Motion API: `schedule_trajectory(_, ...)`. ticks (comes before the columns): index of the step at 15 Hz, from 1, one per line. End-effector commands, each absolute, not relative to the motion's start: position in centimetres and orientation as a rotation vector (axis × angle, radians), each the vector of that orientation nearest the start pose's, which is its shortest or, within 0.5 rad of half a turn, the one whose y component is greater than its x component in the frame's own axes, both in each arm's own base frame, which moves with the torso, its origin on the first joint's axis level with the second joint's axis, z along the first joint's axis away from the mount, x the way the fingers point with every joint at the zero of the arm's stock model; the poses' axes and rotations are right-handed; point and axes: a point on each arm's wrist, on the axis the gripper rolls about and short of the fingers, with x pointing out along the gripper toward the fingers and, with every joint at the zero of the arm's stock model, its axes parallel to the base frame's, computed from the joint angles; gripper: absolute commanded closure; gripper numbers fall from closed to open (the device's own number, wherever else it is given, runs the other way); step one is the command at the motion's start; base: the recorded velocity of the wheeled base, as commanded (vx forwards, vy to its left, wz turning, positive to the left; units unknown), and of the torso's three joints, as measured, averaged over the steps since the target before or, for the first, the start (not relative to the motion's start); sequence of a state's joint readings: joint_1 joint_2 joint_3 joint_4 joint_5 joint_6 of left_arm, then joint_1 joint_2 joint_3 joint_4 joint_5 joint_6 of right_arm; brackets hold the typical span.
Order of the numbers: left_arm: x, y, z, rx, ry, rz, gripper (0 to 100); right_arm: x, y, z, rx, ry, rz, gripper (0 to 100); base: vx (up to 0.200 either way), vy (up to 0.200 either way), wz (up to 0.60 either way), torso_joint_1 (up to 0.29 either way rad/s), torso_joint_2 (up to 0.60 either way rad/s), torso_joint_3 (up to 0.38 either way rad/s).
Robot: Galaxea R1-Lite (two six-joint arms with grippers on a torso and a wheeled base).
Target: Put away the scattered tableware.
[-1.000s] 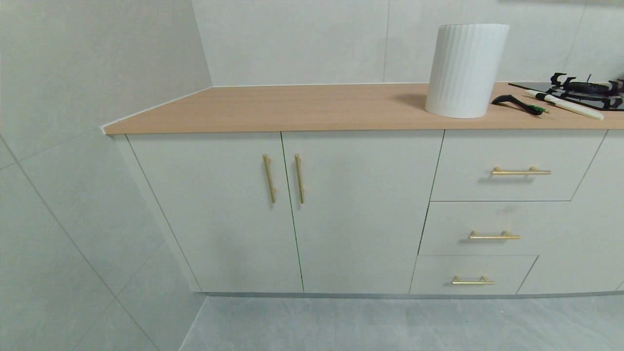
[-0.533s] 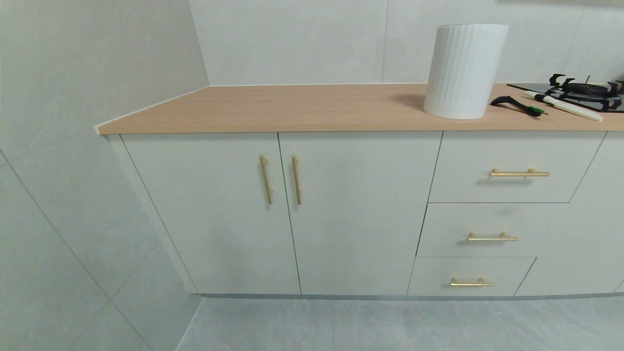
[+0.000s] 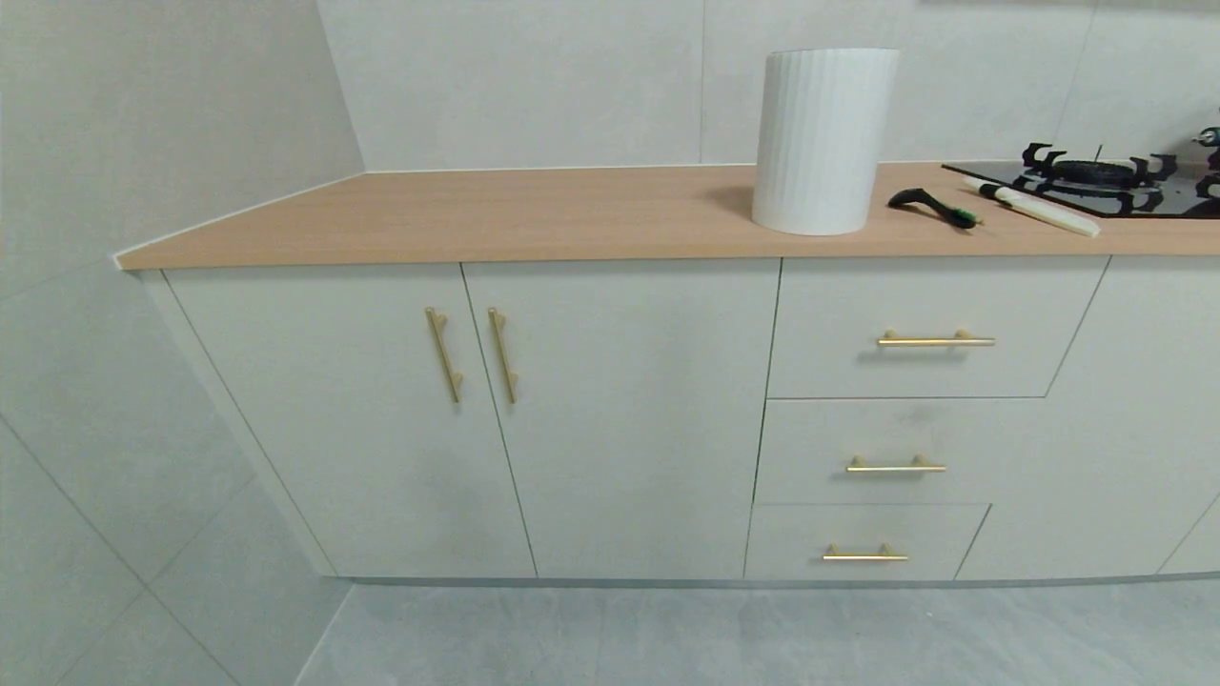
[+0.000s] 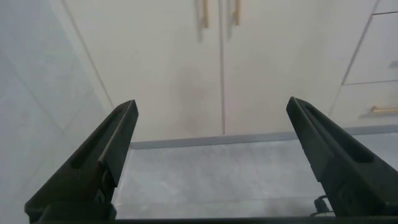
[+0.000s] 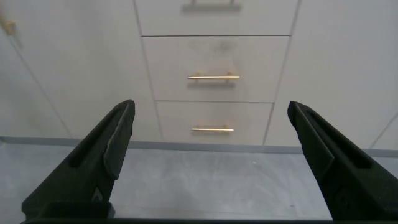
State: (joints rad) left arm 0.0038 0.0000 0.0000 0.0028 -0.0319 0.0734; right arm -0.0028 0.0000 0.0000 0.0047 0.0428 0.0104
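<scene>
As our head camera pans right, the white ribbed canister (image 3: 824, 143), black-handled utensil (image 3: 929, 203) and cream-handled knife (image 3: 1034, 207) near centre; left gripper (image 4: 210, 106) and right gripper (image 5: 210, 106) gape empty: we judge this the approach.

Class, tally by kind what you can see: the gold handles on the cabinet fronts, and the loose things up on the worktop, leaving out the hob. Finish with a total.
Vertical door handles: 2
Horizontal drawer handles: 3
White ribbed container: 1
Black-handled utensil: 1
Long white utensil: 1
Total: 8
</scene>
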Motion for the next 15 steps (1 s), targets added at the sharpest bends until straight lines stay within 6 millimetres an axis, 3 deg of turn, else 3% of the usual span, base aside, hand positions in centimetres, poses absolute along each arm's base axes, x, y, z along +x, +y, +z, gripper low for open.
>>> schedule_trajectory(1,-2.28,-0.08,7.52,0.072,0.002,-0.028,0,-2.27,0.10,7.50,0.011,0.006,0.040,0,0.000,0.000,0.00,0.000,0.00,0.000)
schedule_trajectory(9,-2.27,-0.08,7.52,0.072,0.004,-0.028,0,-2.27,0.10,7.50,0.011,0.006,0.041,0,0.000,0.000,0.00,0.000,0.00,0.000)
schedule_trajectory(15,-2.27,-0.08,7.52,0.069,0.004,-0.028,0,-2.27,0.10,7.50,0.011,0.006,0.040,0,0.167,0.000,0.00,0.001,0.00,0.003)
